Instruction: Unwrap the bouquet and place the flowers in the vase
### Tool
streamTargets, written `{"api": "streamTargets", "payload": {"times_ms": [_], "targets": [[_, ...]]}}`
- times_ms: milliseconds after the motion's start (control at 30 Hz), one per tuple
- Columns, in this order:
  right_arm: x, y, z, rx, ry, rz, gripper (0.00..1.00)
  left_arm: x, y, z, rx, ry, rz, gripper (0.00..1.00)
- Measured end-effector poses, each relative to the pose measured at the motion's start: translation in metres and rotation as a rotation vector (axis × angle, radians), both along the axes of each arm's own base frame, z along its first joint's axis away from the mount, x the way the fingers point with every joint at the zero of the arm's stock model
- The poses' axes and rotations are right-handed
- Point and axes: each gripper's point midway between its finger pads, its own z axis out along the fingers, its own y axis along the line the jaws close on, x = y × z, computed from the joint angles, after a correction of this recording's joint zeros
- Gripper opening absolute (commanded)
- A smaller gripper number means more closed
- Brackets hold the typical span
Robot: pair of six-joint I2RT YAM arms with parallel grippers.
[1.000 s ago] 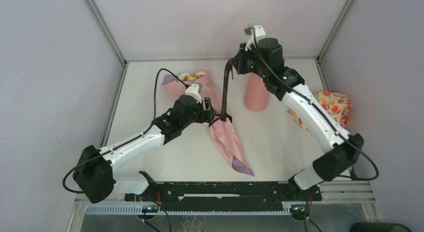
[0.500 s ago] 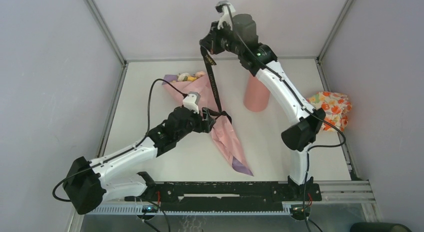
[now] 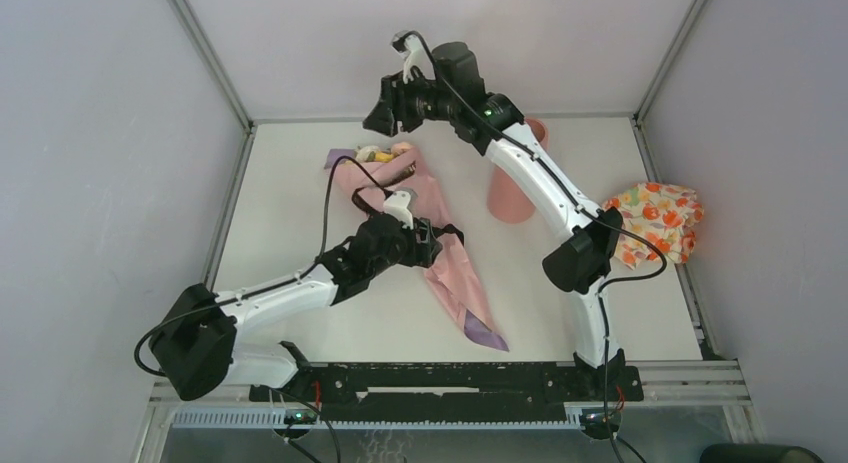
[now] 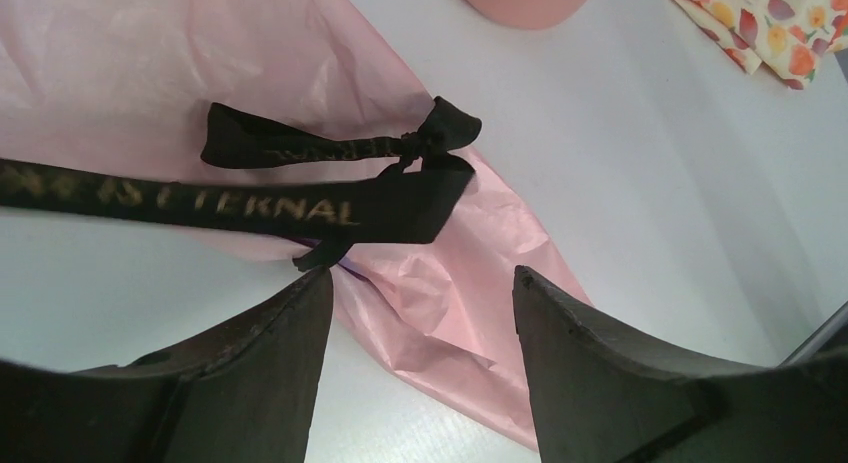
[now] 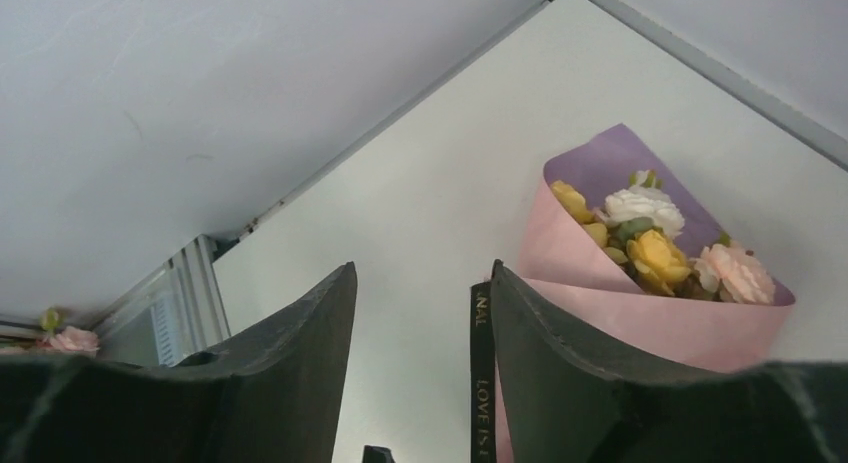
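The bouquet (image 3: pixel 445 253) lies on the table as a pink paper cone over purple paper, with its narrow end toward the arms. The flowers (image 5: pixel 650 238), white, yellow and pink, show at its wide far end. A black ribbon (image 4: pixel 300 208) with gold lettering is knotted round the cone and trails off to the left. My left gripper (image 3: pixel 440 241) hovers open just above the paper beside the knot, holding nothing. High over the far end of the table, my right gripper (image 3: pixel 382 111) is open. One ribbon end (image 5: pixel 482 373) has dropped clear of its fingers. The vase (image 3: pixel 512 193) stands upright, partly hidden by the right arm.
An orange-flowered cloth bundle (image 3: pixel 660 218) lies at the right edge of the table. Grey walls with metal frame posts enclose the table on three sides. The left arm's black cable (image 3: pixel 335 178) loops over the bouquet's wide end.
My right gripper swung to the left, pulling the ribbon taut, then opened and let it go. The left arm shifted slightly along the cone.
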Motion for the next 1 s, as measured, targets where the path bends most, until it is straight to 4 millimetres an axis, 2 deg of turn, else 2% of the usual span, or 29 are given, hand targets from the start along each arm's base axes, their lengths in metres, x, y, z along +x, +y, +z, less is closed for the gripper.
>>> {"api": "streamTargets", "payload": {"times_ms": [100,167,333,400,500,600,700,900,1000], "targets": [[0.002,-0.005,-0.013,-0.019,0.025,0.005,0.64,0.001,-0.002,-0.007,0.007,0.012,0.001,0.71],[0.004,-0.013,-0.031,-0.053,0.064,-0.012,0.64,0.002,-0.002,-0.014,0.019,0.023,0.002,0.71],[-0.002,-0.054,-0.083,-0.173,0.16,-0.12,0.64,0.005,0.002,-0.023,0.048,0.032,0.029,0.71],[-0.016,-0.079,-0.102,-0.214,0.193,-0.169,0.63,0.007,0.007,-0.026,0.071,0.032,0.056,0.71],[-0.038,-0.113,-0.117,-0.233,0.219,-0.23,0.63,0.011,0.018,-0.033,0.117,0.033,0.105,0.71],[-0.055,-0.133,-0.128,-0.211,0.235,-0.266,0.61,0.013,0.026,-0.036,0.149,0.033,0.137,0.72],[-0.061,-0.14,-0.149,-0.206,0.271,-0.283,0.58,0.016,0.029,-0.036,0.163,0.031,0.157,0.71],[-0.067,-0.137,-0.223,-0.275,0.417,-0.286,0.54,0.028,0.019,-0.022,0.151,0.013,0.171,0.71],[-0.071,-0.139,-0.247,-0.305,0.466,-0.291,0.49,0.03,0.021,-0.022,0.158,0.009,0.183,0.71]]}}
